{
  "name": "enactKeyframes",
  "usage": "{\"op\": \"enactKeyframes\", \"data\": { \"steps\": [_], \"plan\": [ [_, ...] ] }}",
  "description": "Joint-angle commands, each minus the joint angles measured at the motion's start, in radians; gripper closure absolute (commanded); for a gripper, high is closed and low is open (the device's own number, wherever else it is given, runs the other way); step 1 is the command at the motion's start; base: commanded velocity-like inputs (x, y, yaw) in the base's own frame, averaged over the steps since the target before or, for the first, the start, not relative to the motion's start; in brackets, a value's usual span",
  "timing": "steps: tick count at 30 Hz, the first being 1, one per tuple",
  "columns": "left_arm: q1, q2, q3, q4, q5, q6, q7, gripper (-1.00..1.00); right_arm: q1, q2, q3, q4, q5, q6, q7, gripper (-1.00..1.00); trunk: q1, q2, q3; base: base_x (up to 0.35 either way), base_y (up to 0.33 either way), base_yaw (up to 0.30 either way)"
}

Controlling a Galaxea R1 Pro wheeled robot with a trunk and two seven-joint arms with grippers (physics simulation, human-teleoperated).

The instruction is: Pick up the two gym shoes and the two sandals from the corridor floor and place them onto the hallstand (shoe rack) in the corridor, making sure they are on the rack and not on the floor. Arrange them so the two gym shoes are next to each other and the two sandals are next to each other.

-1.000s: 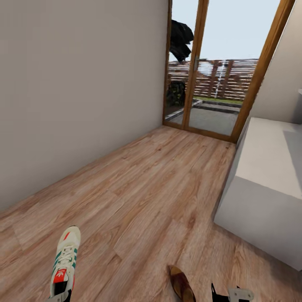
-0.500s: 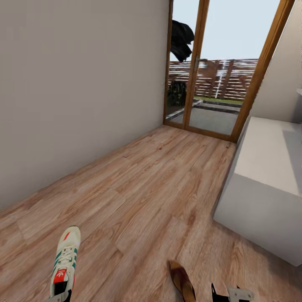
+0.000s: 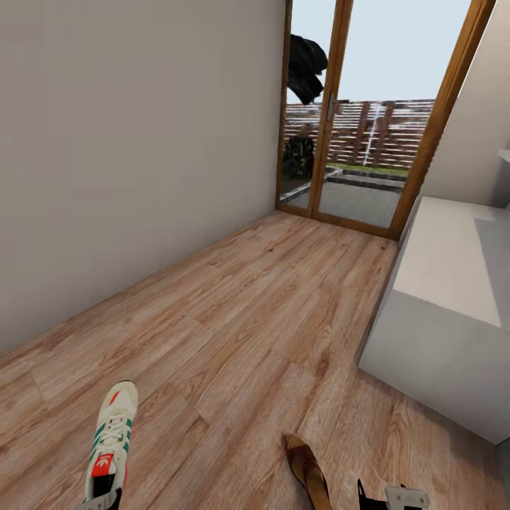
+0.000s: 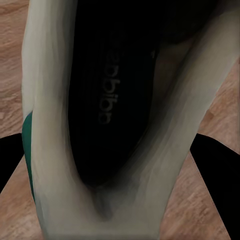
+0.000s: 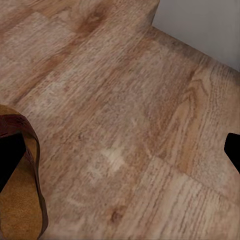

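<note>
Wood floor (image 3: 269,312): light brown planks, runs fwd to a glass door (image 3: 354,120) w/ wooden frame; fence & greenery outside.
Wall (image 3: 127,156): plain grey, along the left side of the corridor.
Grey unit (image 3: 446,312): pale, boxy, flat top, stands on floor at right, next to the door frame. Can't tell from here if it has shelves.
Sneaker (image 3: 111,443): white w/ green stripes, red-orange tongue patch, white laces; low left in head view, toe pointing fwd. Heel end meets left gripper (image 3: 95,504) at the bottom edge of view.
Sneaker close-up (image 4: 105,125): left wrist cam looks straight into the shoe opening, dark insole w/ faint lettering, pale lining, green bit on the side; floor planks visible either side.
Left gripper state: dark finger (image 4: 11,162) on each side of the heel, pressed close to the shoe; looks clamped on the sneaker.
Sandal (image 3: 308,471): dark brown, tan insole, lying flat on floor low centre-right, well apart from sneaker.
Sandal in right wrist cam (image 5: 20,185): brown strap edge + tan footbed at frame edge, resting on planks.
Right gripper (image 3: 386,496): just beside sandal, to its right, at bottom edge of head view; black + pale grey parts showing.
Right gripper state: fingers (image 5: 234,150) wide apart, nothing between them but bare floor; released.
Grey unit base (image 5: 200,25): pale wall meets floor, far corner of right wrist cam.
</note>
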Motion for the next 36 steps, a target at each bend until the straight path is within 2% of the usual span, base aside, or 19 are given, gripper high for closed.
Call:
{"op": "enactKeyframes", "data": {
  "steps": [1, 7, 10, 11, 12, 13, 14, 16, 18, 20, 22, 24, 25, 29, 33, 34, 36],
  "plan": [
    [-0.001, -0.001, 0.005, -0.002, 0.004, -0.001, -0.013, 1.0, 0.0, 0.0, 0.0, 0.001, 0.007, -0.002, -0.005, -1.0, 0.0, 0.0, -0.001, 0.0, 0.0, 0.0],
    [-0.008, 0.005, 0.002, -0.01, -0.007, 0.012, -0.015, 1.0, 0.0, 0.002, 0.0, 0.0, 0.005, -0.001, -0.001, -1.0, 0.0, 0.0, -0.001, 0.0, 0.0, 0.0],
    [-0.027, 0.008, -0.004, -0.024, -0.048, 0.04, -0.015, 1.0, -0.003, 0.004, 0.014, -0.006, 0.004, 0.012, 0.005, -1.0, 0.0, 0.0, -0.001, 0.0, 0.0, 0.0],
    [-0.068, 0.008, -0.008, -0.047, -0.085, 0.085, -0.013, 1.0, -0.014, 0.004, 0.038, -0.008, 0.004, 0.036, 0.015, -1.0, 0.0, 0.0, -0.001, 0.0, 0.0, 0.0],
    [-0.086, 0.008, -0.008, -0.055, -0.098, 0.107, -0.013, 1.0, -0.022, 0.004, 0.047, -0.009, 0.003, 0.05, 0.02, -1.0, 0.0, 0.0, -0.001, 0.0, 0.0, 0.0],
    [-0.121, 0.007, -0.009, -0.068, -0.122, 0.16, -0.013, 1.0, -0.046, 0.004, 0.063, -0.013, 0.003, 0.088, 0.029, -1.0, 0.0, 0.0, -0.001, 0.0, 0.0, 0.0],
    [-0.176, 0.001, -0.01, -0.082, -0.153, 0.249, -0.015, 1.0, -0.098, 0.005, 0.079, -0.026, 0.002, 0.17, 0.043, -1.0, 0.0, 0.0, -0.001, 0.0, 0.0, 0.0],
    [-0.252, -0.003, -0.011, -0.09, -0.178, 0.35, -0.018, 1.0, -0.178, 0.007, 0.089, -0.037, 0.0, 0.295, 0.069, -1.0, 0.0, 0.0, -0.001, 0.0, 0.0, 0.0],
    [-0.288, -0.005, -0.011, -0.092, -0.184, 0.386, -0.018, 1.0, -0.212, 0.01, 0.092, -0.04, -0.001, 0.351, 0.086, -1.0, 0.0, 0.0, -0.001, 0.0, 0.0, 0.0],
    [-0.349, -0.006, -0.017, -0.094, -0.192, 0.428, -0.017, 1.0, -0.261, 0.014, 0.095, -0.047, -0.003, 0.431, 0.126, -1.0, 0.0, 0.0, -0.001, 0.0, 0.0, 0.0],
    [-0.389, -0.007, -0.05, -0.095, -0.195, 0.448, -0.015, 1.0, -0.287, 0.016, 0.096, -0.056, -0.004, 0.472, 0.16, -1.0, 0.0, 0.0, -0.001, 0.0, 0.0, 0.0],
    [-0.4, -0.008, -0.084, -0.095, -0.196, 0.454, -0.011, 1.0, -0.293, 0.017, 0.097, -0.053, -0.004, 0.481, 0.168, -1.0, 0.0, 0.0, -0.001, 0.0, 0.0, 0.0],
    [-0.41, -0.013, -0.146, -0.098, -0.196, 0.475, -0.006, 1.0, -0.298, 0.018, 0.097, -0.049, -0.005, 0.488, 0.175, -1.0, 0.0, 0.0, -0.001, 0.0, 0.0, 0.0],
    [-0.408, -0.014, -0.174, -0.13, -0.196, 0.506, -0.012, 1.0, -0.299, 0.018, 0.097, -0.048, -0.005, 0.49, 0.177, -1.0, 0.0, 0.0, -0.001, 0.0, 0.0, 0.0],
    [-0.403, -0.037, -0.21, -0.168, -0.194, 0.507, -0.02, 1.0, -0.299, 0.017, 0.095, -0.042, -0.005, 0.493, 0.176, -1.0, 0.015, -0.028, -0.015, 0.0, 0.0, 0.034],
    [-0.403, -0.056, -0.221, -0.206, -0.192, 0.507, -0.025, 1.0, -0.3, 0.018, 0.094, -0.042, -0.006, 0.495, 0.176, -1.0, 0.019, -0.035, -0.02, 0.0, 0.0, 0.108],
    [-0.406, -0.07, -0.228, -0.212, -0.193, 0.506, -0.025, 1.0, -0.299, 0.018, 0.092, -0.042, -0.006, 0.495, 0.176, -1.0, 0.027, -0.049, -0.029, 0.0, 0.0, 0.11]
  ]
}}
